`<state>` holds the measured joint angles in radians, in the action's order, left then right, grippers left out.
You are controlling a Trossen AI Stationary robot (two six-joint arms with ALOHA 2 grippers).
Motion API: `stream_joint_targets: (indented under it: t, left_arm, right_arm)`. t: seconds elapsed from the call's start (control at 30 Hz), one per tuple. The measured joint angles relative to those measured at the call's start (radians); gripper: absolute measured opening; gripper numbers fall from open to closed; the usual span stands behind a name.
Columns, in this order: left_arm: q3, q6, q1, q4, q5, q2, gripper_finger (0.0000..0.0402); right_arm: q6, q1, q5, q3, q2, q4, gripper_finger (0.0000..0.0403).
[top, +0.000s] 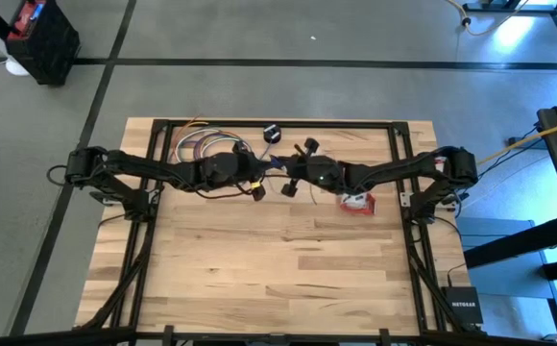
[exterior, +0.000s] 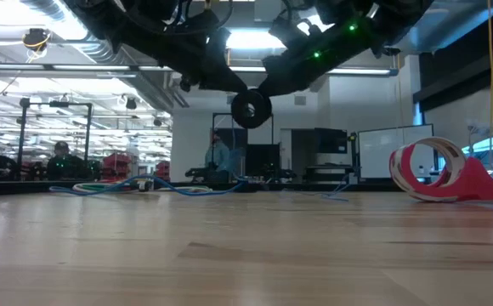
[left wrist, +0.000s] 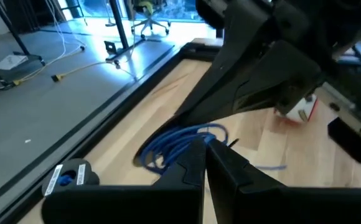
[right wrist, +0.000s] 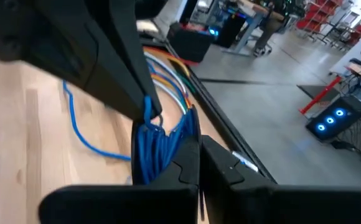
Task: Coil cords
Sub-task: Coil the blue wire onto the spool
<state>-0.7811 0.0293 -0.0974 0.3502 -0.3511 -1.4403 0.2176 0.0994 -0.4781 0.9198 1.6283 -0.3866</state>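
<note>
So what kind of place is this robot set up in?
Probably a large robotics lab or workshop: a wooden table on a taped concrete floor, more workstations with monitors behind, and a person seated at another bench.

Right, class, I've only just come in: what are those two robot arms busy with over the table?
Both arms meet above the far middle of the wooden table, working on the thin blue cord. The right gripper is shut on the rim of the black spool the cord is wound on, and the left gripper is shut right beside the cord's loops. More cord trails over the tabletop, the spool hangs below the arms, and the red-and-white tape dispenser lies apart, untouched.
</note>
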Motion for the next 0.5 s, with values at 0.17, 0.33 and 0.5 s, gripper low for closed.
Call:
stream_joint_targets:
  t: [0.17,0.33,0.5]
  left_arm:
    - [-0.003,0.029,0.004,0.057,0.016,0.001,0.0001]
    - [-0.003,0.077,0.011,0.062,0.019,0.001,0.0001]
    - [-0.004,0.016,0.013,0.021,0.024,0.012,0.0001]
  right_arm:
    - [-0.002,0.006,0.019,-0.001,0.001,-0.075,0.0003]
    - [-0.003,0.006,0.017,-0.001,0.001,-0.081,0.0003]
    - [0.039,0.004,-0.005,0.0,0.001,-0.08,0.0003]
